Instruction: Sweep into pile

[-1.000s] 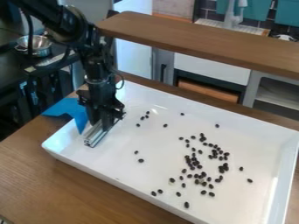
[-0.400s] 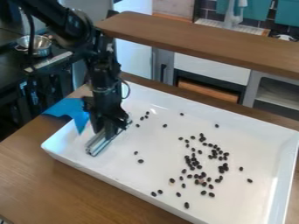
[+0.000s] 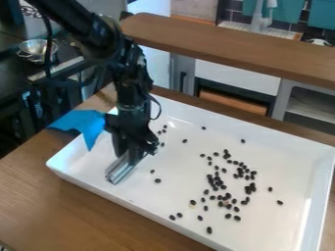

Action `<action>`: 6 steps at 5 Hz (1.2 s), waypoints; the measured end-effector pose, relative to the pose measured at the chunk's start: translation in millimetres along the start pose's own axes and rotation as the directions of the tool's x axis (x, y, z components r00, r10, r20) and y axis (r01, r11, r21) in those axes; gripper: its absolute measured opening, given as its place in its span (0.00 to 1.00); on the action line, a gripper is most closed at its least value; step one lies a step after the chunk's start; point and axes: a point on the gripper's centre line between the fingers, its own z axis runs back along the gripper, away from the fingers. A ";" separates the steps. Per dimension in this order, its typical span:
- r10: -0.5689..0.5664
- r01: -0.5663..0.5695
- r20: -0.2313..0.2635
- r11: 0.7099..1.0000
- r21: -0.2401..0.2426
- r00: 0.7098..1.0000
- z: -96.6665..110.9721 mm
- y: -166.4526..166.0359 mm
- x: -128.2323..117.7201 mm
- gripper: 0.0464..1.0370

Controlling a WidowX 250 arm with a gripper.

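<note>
Table [image 3: 52,206] first, brown wood grain, with a big white rectangular tray [image 3: 288,166] sitting on it. Next up, the black jointed robot arm [image 3: 131,73]: it slants in from the upper left, bends, then drops almost straight down, so its black two-finger gripper [image 3: 132,155] hangs over the left part of the tray. There's a bright blue flat sheet [image 3: 85,125] by the tray's left corner, partly over the rim. The jaws look clamped on a silver, ridged metal bar [image 3: 120,169], lower end poking out toward the lower left; can't tell if it's touching the tray floor. Smallest stuff is the small dark oval beans [image 3: 222,181]: most are loosely scattered well right of the jaws, a couple sit near the bar's right side, and a few more are just beside the gripper.
</note>
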 end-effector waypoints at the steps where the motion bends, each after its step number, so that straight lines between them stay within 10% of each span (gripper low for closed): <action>1: -0.019 0.019 -0.008 1.000 0.001 1.000 0.3 -20.3 -0.4 0.31; 6: -0.065 0.065 -0.011 0.998 -0.024 0.998 3.4 -124.2 -2.2 0.31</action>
